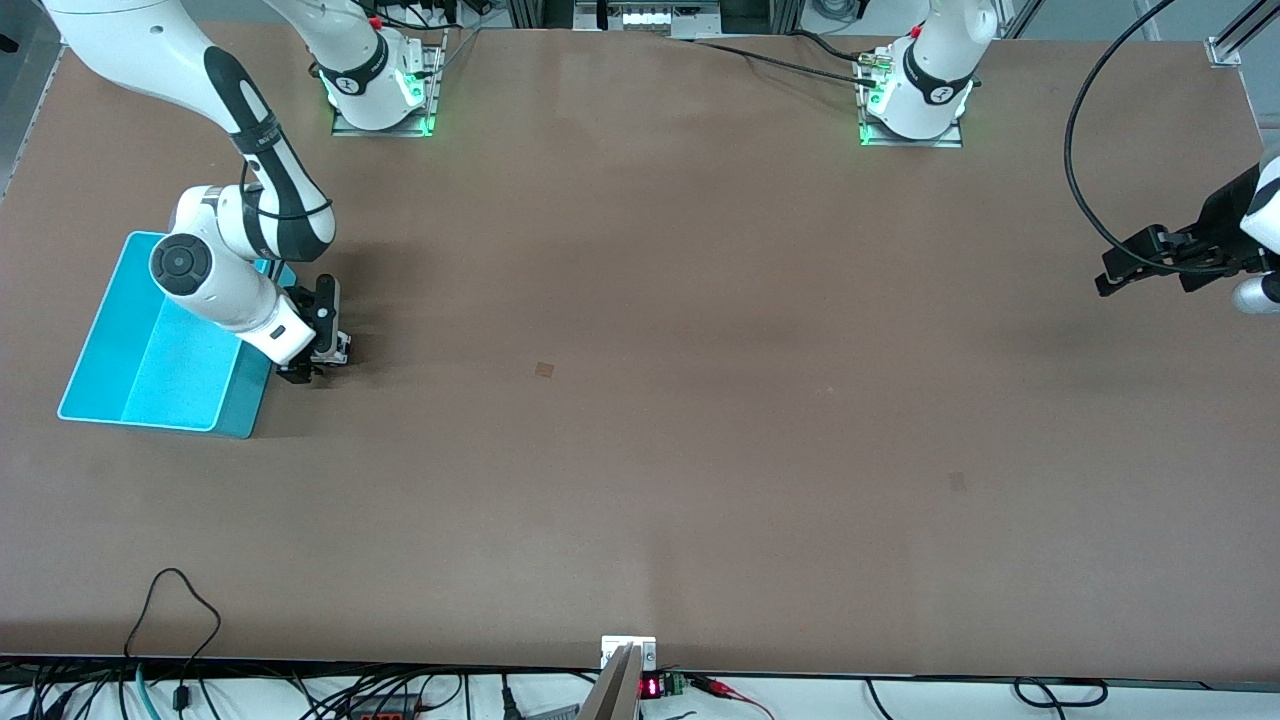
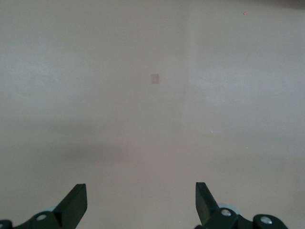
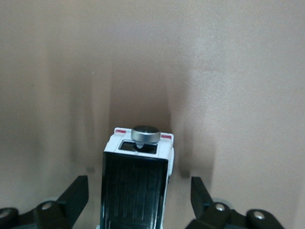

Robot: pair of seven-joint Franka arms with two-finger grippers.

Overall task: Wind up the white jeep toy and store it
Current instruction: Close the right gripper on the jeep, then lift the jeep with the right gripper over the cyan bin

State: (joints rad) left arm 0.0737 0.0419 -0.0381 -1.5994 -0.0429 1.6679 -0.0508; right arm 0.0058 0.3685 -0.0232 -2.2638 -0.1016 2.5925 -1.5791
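Observation:
The white jeep toy point(image 3: 136, 179) stands on the brown table beside the turquoise bin point(image 1: 120, 350), at the right arm's end. It has a black roof panel and a grey round knob point(image 3: 145, 134) at one end. My right gripper point(image 3: 139, 180) is down at the table and straddles the jeep, open, with a gap between each finger and the car's sides. In the front view that gripper point(image 1: 312, 368) covers most of the toy. My left gripper point(image 1: 1112, 272) waits open over the table's other end, with only bare table between its fingers point(image 2: 76, 200).
The bin holds nothing and its edge lies right next to the right gripper. A black cable point(image 1: 1085, 170) hangs by the left arm. Small dark marks point(image 1: 544, 369) dot the tabletop.

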